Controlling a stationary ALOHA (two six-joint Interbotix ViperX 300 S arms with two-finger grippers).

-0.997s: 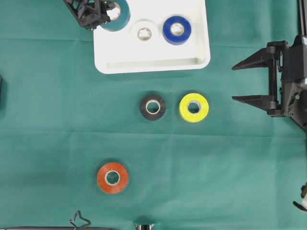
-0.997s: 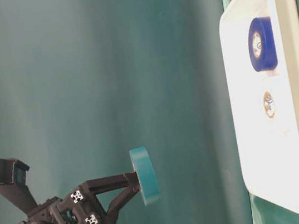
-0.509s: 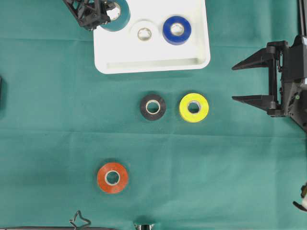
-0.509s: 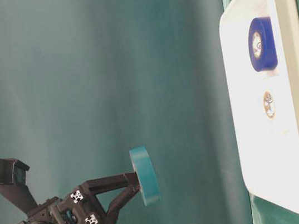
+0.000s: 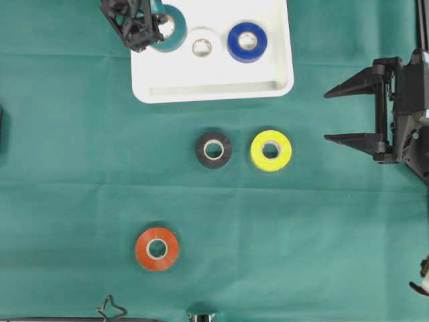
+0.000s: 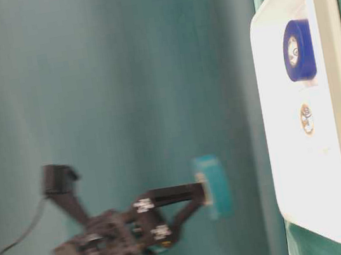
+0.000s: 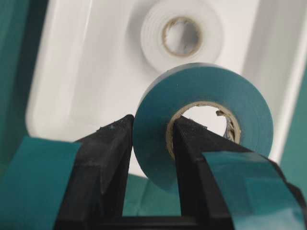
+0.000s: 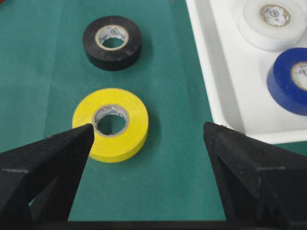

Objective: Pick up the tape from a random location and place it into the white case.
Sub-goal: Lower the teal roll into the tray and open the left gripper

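The left pincer [image 5: 159,27], clenched on the teal tape [image 5: 171,28] through its core, has carried it further over the case [image 5: 214,87] at the bench's far edge, still above the floor; release looks next. The right pincer [image 5: 352,114] stays released.

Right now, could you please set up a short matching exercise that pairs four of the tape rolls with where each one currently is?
Column 1
1. teal tape roll
2. blue tape roll
3. yellow tape roll
4. orange tape roll

Column 2
A. on the cloth, nearest the open right end effector
B. alone on the cloth, near the bottom edge of the overhead view
C. lying inside the white case
D. clamped in the left end effector, above the case's edge

Pairs: 1-D, 2-C, 3-A, 4-B
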